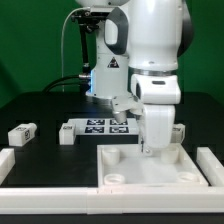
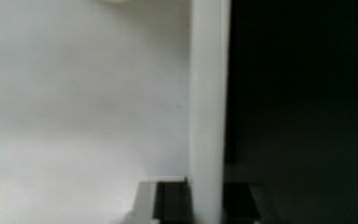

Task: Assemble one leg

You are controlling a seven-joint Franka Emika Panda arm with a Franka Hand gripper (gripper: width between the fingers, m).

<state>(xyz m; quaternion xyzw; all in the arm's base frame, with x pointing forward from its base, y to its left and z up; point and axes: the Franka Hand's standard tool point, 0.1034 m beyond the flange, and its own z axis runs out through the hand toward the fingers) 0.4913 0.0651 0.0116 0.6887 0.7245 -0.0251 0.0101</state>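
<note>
The large white square panel [image 1: 150, 168] lies at the front of the table. My gripper [image 1: 150, 147] reaches down onto its far edge. In the wrist view the panel's flat face [image 2: 78, 110] fills one side and its raised rim [image 2: 208, 90] runs between my two dark fingers [image 2: 172, 205]. My gripper [image 2: 208, 206] has a finger tight on each side of the rim. Stubby white tagged legs lie apart from it: one [image 1: 22, 131] at the exterior view's far left, one [image 1: 67, 135] beside the marker board, and one [image 1: 178, 131] to the right behind the arm.
The marker board [image 1: 103, 126] lies behind the panel. White fence bars run along the front [image 1: 50, 196], the left [image 1: 6, 160] and the right [image 1: 210, 163]. The black table [image 2: 309, 100] lies beyond the panel's rim.
</note>
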